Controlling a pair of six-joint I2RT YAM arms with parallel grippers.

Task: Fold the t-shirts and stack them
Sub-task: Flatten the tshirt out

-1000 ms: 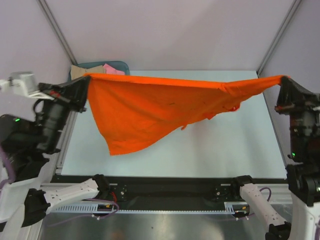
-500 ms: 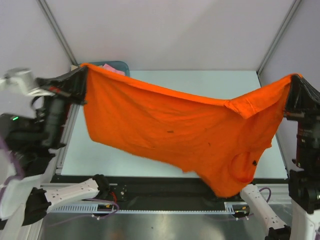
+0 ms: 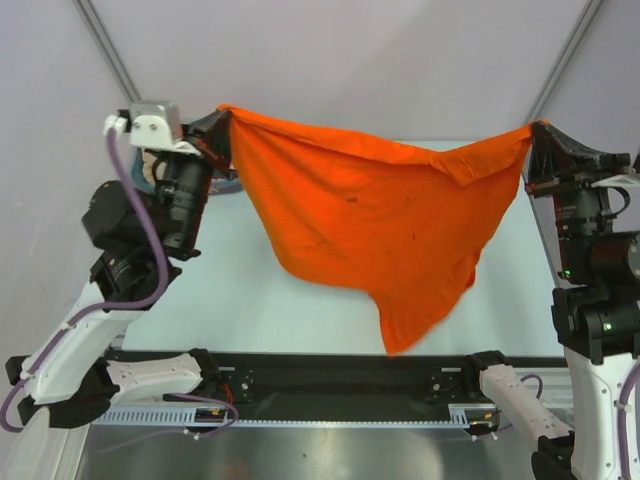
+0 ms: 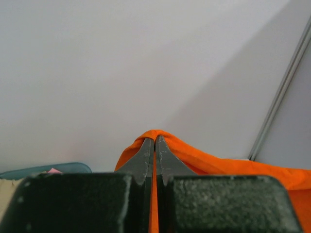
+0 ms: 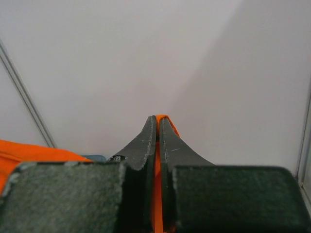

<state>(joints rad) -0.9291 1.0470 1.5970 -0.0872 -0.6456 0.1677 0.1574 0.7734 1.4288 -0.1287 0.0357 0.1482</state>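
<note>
The bright orange t-shirt point(image 3: 380, 215) hangs spread in the air between both arms, its lowest point over the table's front edge. My left gripper point(image 3: 226, 115) is shut on its upper left corner; in the left wrist view the cloth point(image 4: 194, 158) folds over the shut gripper point(image 4: 155, 139). My right gripper point(image 3: 535, 132) is shut on its upper right corner; the right wrist view shows orange cloth point(image 5: 156, 194) pinched in the shut gripper point(image 5: 156, 118). The pink shirt shows only as a scrap point(image 4: 53, 171). The beige shirt point(image 4: 6, 194) peeks in at the left edge.
The teal basket point(image 4: 43, 169) sits at the back left, mostly hidden behind the left arm in the top view. The pale table point(image 3: 230, 290) lies below the hanging shirt. Grey walls and slanted frame posts point(image 3: 110, 55) enclose the cell.
Both grippers have swung the shirt: the left gripper moved right and up, the right gripper moved inward. The hanging bulk swung from front right back toward the middle.
</note>
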